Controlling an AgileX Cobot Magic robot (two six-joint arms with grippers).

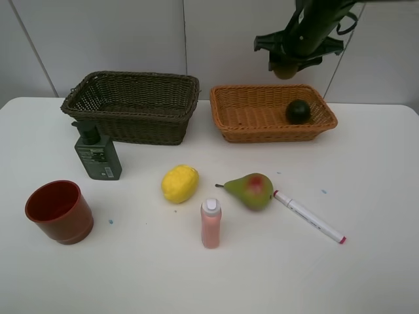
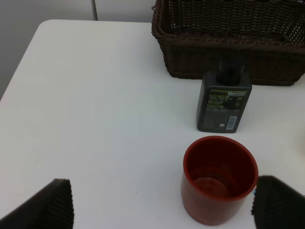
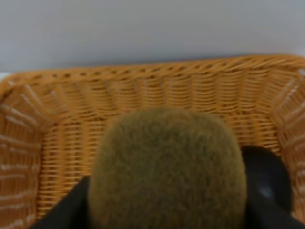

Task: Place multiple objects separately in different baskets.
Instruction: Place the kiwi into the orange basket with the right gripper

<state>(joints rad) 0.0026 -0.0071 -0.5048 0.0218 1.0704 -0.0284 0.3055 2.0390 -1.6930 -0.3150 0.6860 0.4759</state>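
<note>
While the right hand (image 1: 286, 65) is hanging in the air over the back of the light orange-tan basket (image 1: 262, 133), it is holding the brown kiwi (image 1: 285, 72), with its dark fingers (image 3: 69, 210) closed about halfway onto the fruit from both sides. In the right wrist view, the fuzzy kiwi is filling the foreground, with the basket's woven floor below it.

The dark green round fruit (image 1: 298, 111) is lying inside this basket, toward its right end. The dark brown basket (image 1: 141, 127) is sitting to the left of the orange one at the back of the white desk (image 1: 366, 275), with a small gap between them.

The dark green pump bottle (image 1: 98, 157) is standing upright just in front of the brown basket's left end. The red cup (image 1: 60, 212) is standing upright nearer the front left, mouth up, apart from the bottle.

Near the middle, the yellow lemon (image 1: 180, 183) is lying to the left of the green-red pear (image 1: 251, 191), and the two are not touching. The pink white-capped bottle (image 1: 211, 224) is standing upright in front of them, between the two. The white marker (image 1: 309, 216) is lying at a slant just right of the pear, one end just beside it.

The left hand (image 2: 164, 207) is hovering above the desk beside the red cup, jaws spread wide and gripping nothing.
</note>
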